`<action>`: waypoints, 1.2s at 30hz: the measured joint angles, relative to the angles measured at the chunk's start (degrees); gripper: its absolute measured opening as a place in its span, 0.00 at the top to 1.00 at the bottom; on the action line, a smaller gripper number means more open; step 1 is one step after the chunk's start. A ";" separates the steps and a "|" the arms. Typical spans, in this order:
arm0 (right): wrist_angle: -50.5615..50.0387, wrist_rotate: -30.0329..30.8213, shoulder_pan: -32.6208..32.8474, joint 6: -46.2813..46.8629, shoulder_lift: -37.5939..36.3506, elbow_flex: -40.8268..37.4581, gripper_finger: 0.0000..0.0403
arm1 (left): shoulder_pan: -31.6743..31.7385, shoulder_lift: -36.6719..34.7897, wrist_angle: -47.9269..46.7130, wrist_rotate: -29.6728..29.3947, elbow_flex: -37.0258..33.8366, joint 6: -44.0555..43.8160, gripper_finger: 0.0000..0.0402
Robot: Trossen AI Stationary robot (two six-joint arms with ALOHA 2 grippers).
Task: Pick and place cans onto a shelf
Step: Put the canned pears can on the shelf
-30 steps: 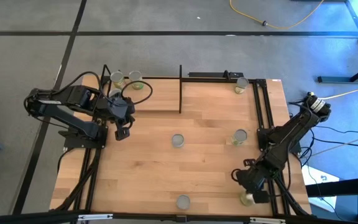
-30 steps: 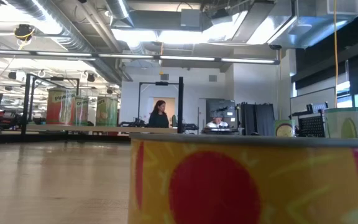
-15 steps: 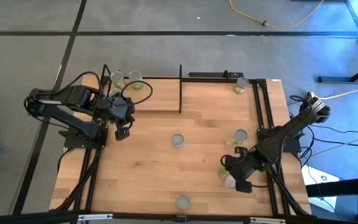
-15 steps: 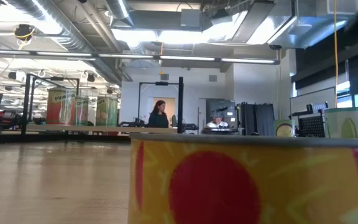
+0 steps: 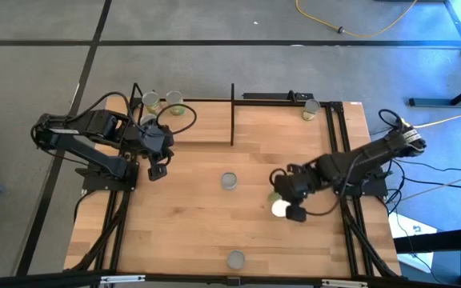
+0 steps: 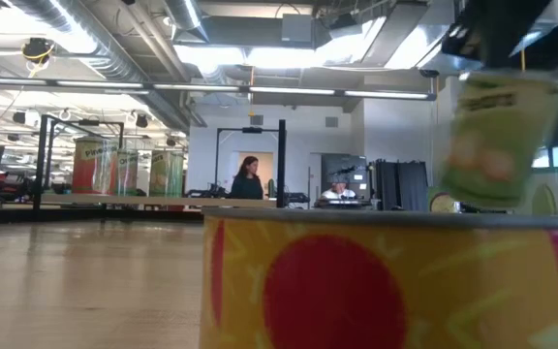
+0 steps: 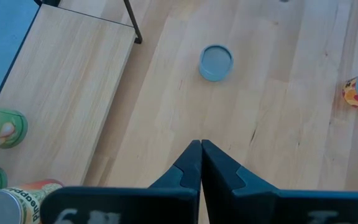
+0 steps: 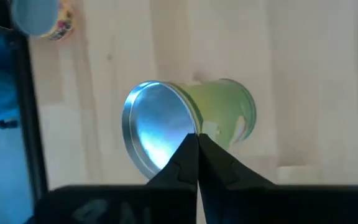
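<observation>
High view, item: right gripper (image 5: 289, 204), fingers clamped on a green can (image 5: 280, 208) (its pale end faces up). A second ago it sat at the table's near right corner; now it is carried inward over the bare board, off the surface, near another can (image 5: 229, 181). Low view confirms the lift. Shelf (image 5: 201, 122) lies far left, three cans (image 5: 174, 102) already there. Left gripper (image 5: 158, 170) waits beside the shelf, fingers pressed together, empty. Transport leg likely begun.

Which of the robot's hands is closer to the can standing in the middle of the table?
The right hand. It is carrying a green can just right of the middle can; the left hand waits farther off, near the shelf.
</observation>
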 joint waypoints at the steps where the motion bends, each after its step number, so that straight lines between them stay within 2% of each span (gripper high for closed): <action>1: 0.08 -0.01 -1.22 -1.48 0.02 0.00 1.00 | 0.00 0.00 0.00 0.00 0.00 0.00 1.00; 5: 1.09 -0.32 -5.82 -8.11 1.43 0.00 1.00 | -0.02 0.00 -0.04 0.01 0.01 0.02 1.00; 10: 2.59 -3.85 -10.54 -16.59 4.99 0.00 1.00 | -0.02 0.00 -0.07 0.02 0.02 0.02 1.00; 17: 3.20 -5.22 -14.90 -23.61 6.84 0.00 1.00 | -0.01 0.00 -0.09 0.02 0.00 0.02 1.00; 26: 3.02 -6.78 -16.91 -25.37 6.49 0.00 1.00 | -0.01 -0.01 -0.07 0.01 0.01 -0.01 1.00; 32: 3.00 -6.25 -16.95 -19.11 6.49 0.00 0.94 | -0.02 -0.02 -0.07 0.18 0.00 -0.35 0.99; 36: 3.02 -6.27 -16.91 -19.05 6.49 0.00 0.93 | -0.02 -0.02 0.39 1.51 -0.54 -1.78 0.94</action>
